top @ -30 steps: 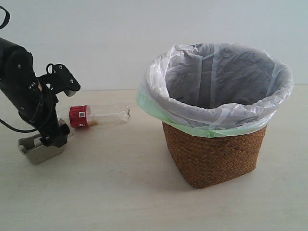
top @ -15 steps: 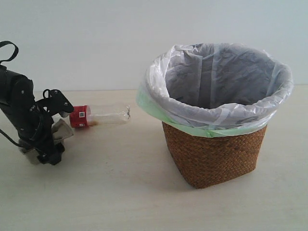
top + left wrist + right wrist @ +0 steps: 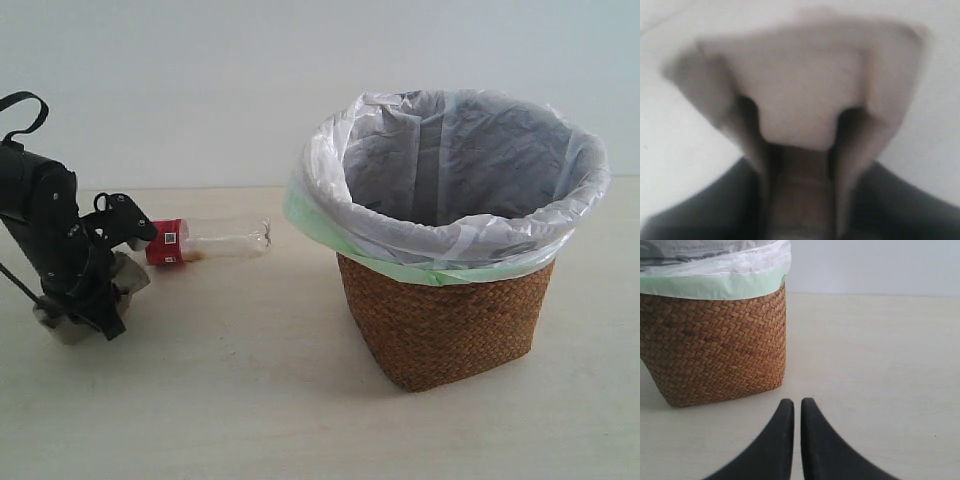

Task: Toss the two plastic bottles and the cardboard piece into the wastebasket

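Note:
The cardboard piece (image 3: 62,326) lies on the table at the far left, mostly covered by my left gripper (image 3: 100,318), which has come down over it. In the left wrist view the blurred cardboard piece (image 3: 810,95) fills the frame and my left gripper (image 3: 807,167) is closing, its dark fingers (image 3: 700,210) on either side of a rib. The red-label bottle (image 3: 205,242) lies on its side just behind. The green-label bottle is out of view. The wicker wastebasket (image 3: 445,320) stands at centre right. My right gripper (image 3: 797,402) is shut and empty, beside the wastebasket (image 3: 715,340).
The white and pale green bag liner (image 3: 330,225) folds over the basket's rim. Bare beige table (image 3: 230,400) lies between the left arm and the basket. A plain wall runs behind the table.
My left arm has dropped and shifted left onto the cardboard piece, which now sits between its fingers. The bottle and the basket have stayed put.

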You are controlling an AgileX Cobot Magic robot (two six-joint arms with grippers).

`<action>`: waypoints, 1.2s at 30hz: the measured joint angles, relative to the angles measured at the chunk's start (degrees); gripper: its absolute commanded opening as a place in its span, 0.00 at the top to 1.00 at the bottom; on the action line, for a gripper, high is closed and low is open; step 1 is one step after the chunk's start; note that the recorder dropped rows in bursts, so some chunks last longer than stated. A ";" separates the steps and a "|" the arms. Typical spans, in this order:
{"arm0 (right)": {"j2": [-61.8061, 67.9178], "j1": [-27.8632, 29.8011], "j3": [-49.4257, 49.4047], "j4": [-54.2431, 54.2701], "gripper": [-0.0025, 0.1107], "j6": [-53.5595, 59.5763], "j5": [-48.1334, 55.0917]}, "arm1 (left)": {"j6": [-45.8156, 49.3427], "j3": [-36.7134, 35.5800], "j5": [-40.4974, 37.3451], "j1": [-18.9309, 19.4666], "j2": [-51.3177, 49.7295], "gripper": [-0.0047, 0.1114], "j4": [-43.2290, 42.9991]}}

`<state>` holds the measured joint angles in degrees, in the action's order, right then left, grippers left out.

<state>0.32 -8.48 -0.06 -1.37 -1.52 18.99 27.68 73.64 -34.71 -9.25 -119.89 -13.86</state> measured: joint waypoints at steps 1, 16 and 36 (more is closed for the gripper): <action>0.00 0.00 0.00 0.00 0.96 0.00 0.00 | 0.00 0.00 -0.27 0.00 0.01 0.91 0.00; 0.00 0.00 0.00 0.00 0.96 0.00 0.00 | -5.94 1.54 -6.96 0.10 6.73 0.93 -0.22; 0.00 0.00 0.00 0.00 0.96 0.00 0.00 | -27.68 13.27 -15.69 0.10 26.61 0.93 -17.58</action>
<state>0.32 -8.48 -0.06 -1.37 -1.52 18.99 0.00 86.91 -50.40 -9.14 -93.28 -31.44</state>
